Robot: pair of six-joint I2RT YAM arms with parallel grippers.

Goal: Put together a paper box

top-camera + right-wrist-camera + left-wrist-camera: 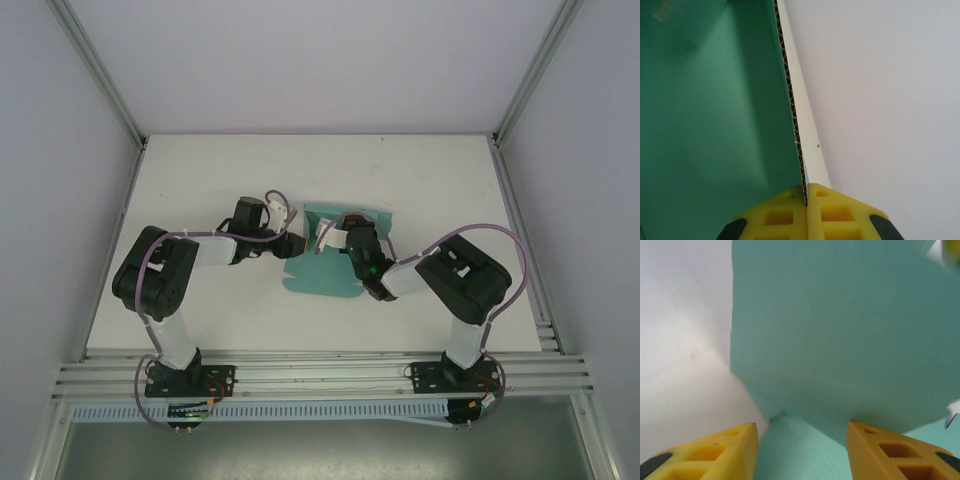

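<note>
White walls and aluminium rails are seen around a white table [200, 180], with both arm bases bolted at its near edge. From the near-left corner the left arm [160, 280] is bent inward, and from the near-right corner the right arm [460, 285] is bent the same way, so that both wrists meet around the middle of the table.

The paper box [320, 275] is found there as a teal-green sheet, mostly flat on the table and roughly midway between the left and right edges. The left gripper [292, 246] is placed at the sheet's left edge. In the left wrist view its yellow fingers [715, 452] are spread wide, with nothing clamped; a raised teal panel [840, 330] is seen just beyond them and more teal card lies in the gap between them.

The right gripper [347, 243] is set over the far part of the sheet. In the right wrist view its jaws [806, 192] are closed narrowly on the corrugated edge of a panel [715, 125], which runs straight away from the fingertips, teal face to the left and pale face to the right
</note>
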